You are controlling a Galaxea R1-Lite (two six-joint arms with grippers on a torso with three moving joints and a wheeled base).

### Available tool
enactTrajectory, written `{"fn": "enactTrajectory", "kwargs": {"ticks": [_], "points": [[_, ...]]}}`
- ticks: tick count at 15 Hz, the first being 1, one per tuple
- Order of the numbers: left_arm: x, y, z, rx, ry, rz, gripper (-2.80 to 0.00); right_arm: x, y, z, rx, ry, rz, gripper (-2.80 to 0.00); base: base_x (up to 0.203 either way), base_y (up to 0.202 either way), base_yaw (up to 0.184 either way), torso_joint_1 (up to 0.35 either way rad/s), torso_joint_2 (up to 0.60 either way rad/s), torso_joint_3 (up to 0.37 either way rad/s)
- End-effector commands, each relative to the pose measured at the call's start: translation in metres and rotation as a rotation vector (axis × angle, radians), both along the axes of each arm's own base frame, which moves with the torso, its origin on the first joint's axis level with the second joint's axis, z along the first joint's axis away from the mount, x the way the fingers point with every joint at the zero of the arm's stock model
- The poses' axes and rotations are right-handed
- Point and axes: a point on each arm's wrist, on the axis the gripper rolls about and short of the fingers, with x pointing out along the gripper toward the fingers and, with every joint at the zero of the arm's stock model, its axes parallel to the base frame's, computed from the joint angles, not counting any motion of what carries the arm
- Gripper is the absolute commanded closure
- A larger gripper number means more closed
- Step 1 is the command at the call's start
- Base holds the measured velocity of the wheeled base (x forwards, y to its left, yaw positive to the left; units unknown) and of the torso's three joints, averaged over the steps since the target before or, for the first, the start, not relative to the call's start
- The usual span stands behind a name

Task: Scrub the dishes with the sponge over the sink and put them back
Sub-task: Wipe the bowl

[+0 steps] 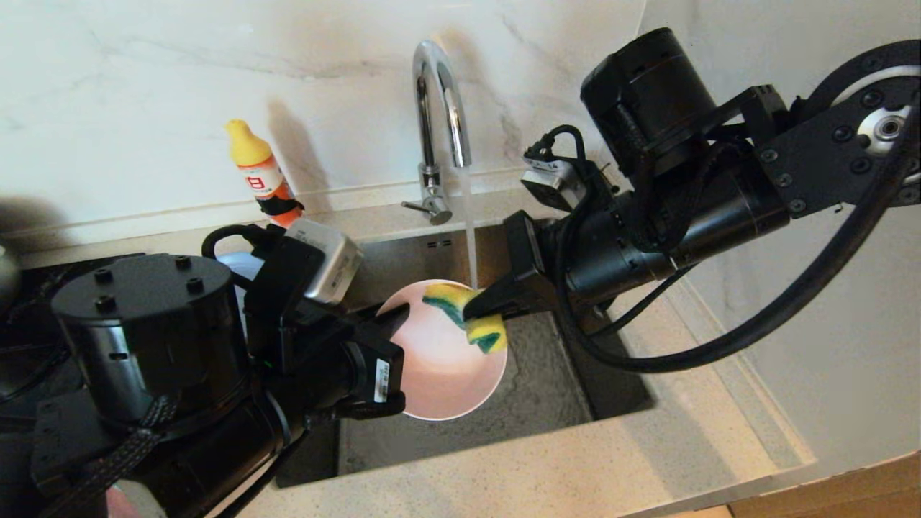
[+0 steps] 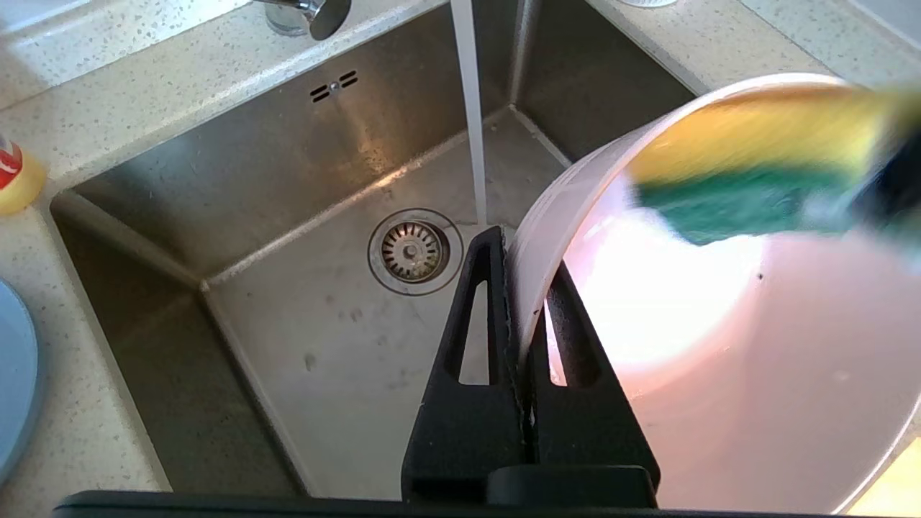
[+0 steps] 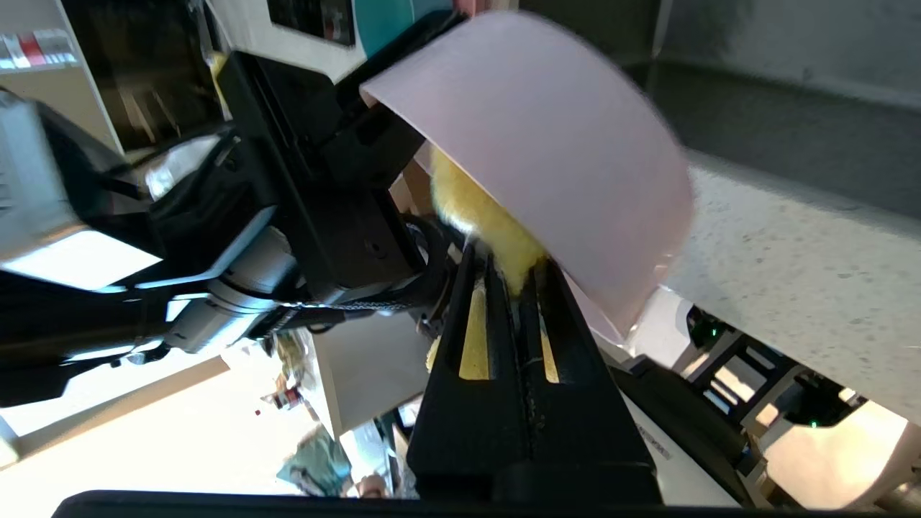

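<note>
Both my grippers pinch: left gripper (image 2: 519, 338) clamps pale pink bowl's (image 1: 450, 360) rim over brushed-steel sink (image 2: 288, 180); right gripper (image 1: 478, 306) presses yellow-green sponge (image 1: 468, 316) inside it.

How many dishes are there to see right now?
2. A pale pink bowl is held over the sink by the left gripper; a grey-blue plate lies on the counter beside the sink. Others may be out of view.
</note>
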Motion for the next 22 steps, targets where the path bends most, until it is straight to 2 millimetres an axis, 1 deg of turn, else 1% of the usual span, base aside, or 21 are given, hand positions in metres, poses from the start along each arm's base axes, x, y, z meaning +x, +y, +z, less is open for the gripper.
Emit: {"fn": "enactTrajectory", "kwargs": {"ticks": [1,5,9,12,18,20,22], "points": [[-0.001,0.001,0.002,-0.007,-0.01,0.004,0.0,0.0,0.012,-0.011,-0.02,0.031,0.027,0.0,0.0,0.0,0.0,0.0,0.0,0.0],[-0.002,0.002,0.008,-0.022,-0.025,0.005,0.0,-0.003,0.024,-0.019,-0.039,0.051,0.053,0.0,0.0,0.0,0.0,0.0,0.0,0.0],[-0.001,0.002,0.008,-0.024,-0.025,0.005,0.0,-0.013,0.033,-0.02,-0.045,0.055,0.091,0.0,0.0,0.0,0.0,0.0,0.0,0.0],[0.0,0.002,0.007,-0.021,-0.022,0.008,0.0,-0.017,0.037,-0.021,-0.049,0.059,0.106,0.0,0.0,0.0,0.0,0.0,0.0,0.0],[0.003,0.001,0.006,-0.018,-0.017,0.017,0.0,-0.032,0.036,-0.01,-0.03,0.039,0.144,0.0,0.0,0.0,0.0,0.0,0.0,0.0],[0.007,0.001,0.004,-0.014,-0.011,0.024,0.0,-0.032,0.036,-0.011,-0.031,0.043,0.149,0.0,0.0,0.0,0.0,0.0,0.0,0.0],[0.007,0.001,0.004,-0.019,-0.012,0.026,0.0,-0.028,0.039,-0.017,-0.044,0.055,0.146,0.0,0.0,0.0,0.0,0.0,0.0,0.0]]}}
